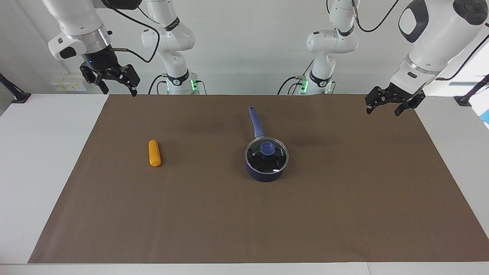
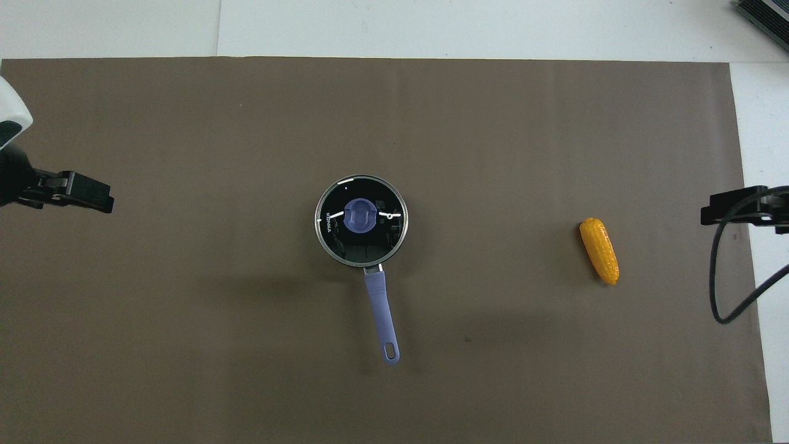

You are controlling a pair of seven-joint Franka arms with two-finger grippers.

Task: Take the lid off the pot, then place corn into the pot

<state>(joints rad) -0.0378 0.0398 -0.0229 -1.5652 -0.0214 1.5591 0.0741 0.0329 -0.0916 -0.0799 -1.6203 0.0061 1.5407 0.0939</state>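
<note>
The dark blue pot (image 1: 266, 175) stands in the middle of the brown mat, its long handle (image 2: 379, 308) pointing toward the robots. The glass lid (image 1: 276, 154) with its blue knob (image 2: 359, 216) sits closed on the pot. The orange-yellow corn (image 1: 154, 153) lies on the mat toward the right arm's end; it also shows in the overhead view (image 2: 599, 250). My right gripper (image 1: 118, 91) hangs open and empty in the air over the mat's edge at its own end. My left gripper (image 1: 383, 112) hangs open and empty over the mat's edge at its end.
The brown mat (image 1: 344, 214) covers most of the white table (image 1: 38, 160). The two arm bases (image 1: 179, 82) stand at the table's edge nearest the robots. A black cable (image 2: 718, 283) hangs from the right arm.
</note>
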